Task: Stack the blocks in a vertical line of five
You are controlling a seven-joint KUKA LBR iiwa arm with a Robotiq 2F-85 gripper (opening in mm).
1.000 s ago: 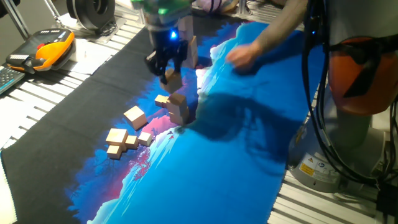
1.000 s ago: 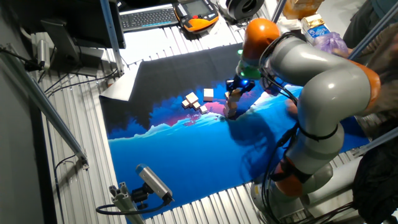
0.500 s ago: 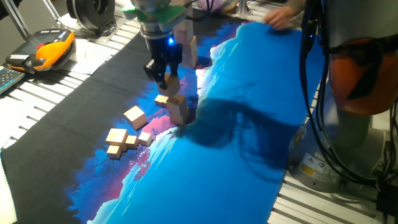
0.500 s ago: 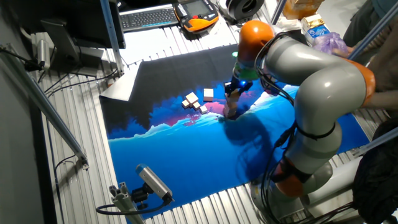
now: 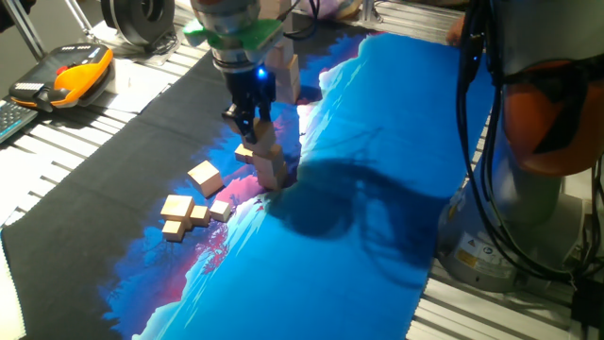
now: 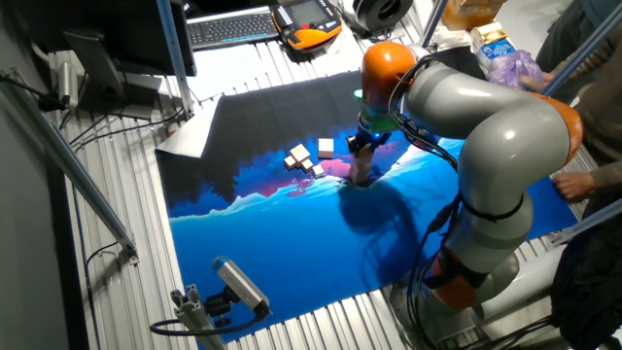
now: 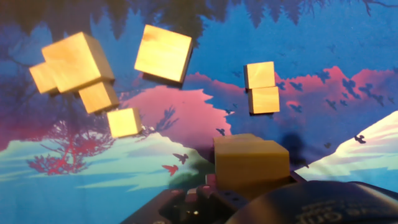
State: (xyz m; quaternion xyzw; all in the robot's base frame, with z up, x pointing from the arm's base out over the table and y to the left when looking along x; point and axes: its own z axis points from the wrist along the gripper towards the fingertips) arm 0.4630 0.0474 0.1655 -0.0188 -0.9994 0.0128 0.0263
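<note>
Claw closed on 1 tan block, held directly above a short stack of blocks near the middle of a blue and pink printed mat on the tabletop. Whether held block and stack touch — unclear. Left of the stack, loose blocks: 1 larger cube, a touching cluster, 1 small cube.

Gripper points down over a short stack of blocks on the blue-and-pink mat; jaw state too small to read. Loose blocks lie clustered just beside the hand, toward the keyboard. Orange pendant well beyond. Grey-and-orange arm arches behind.
</note>
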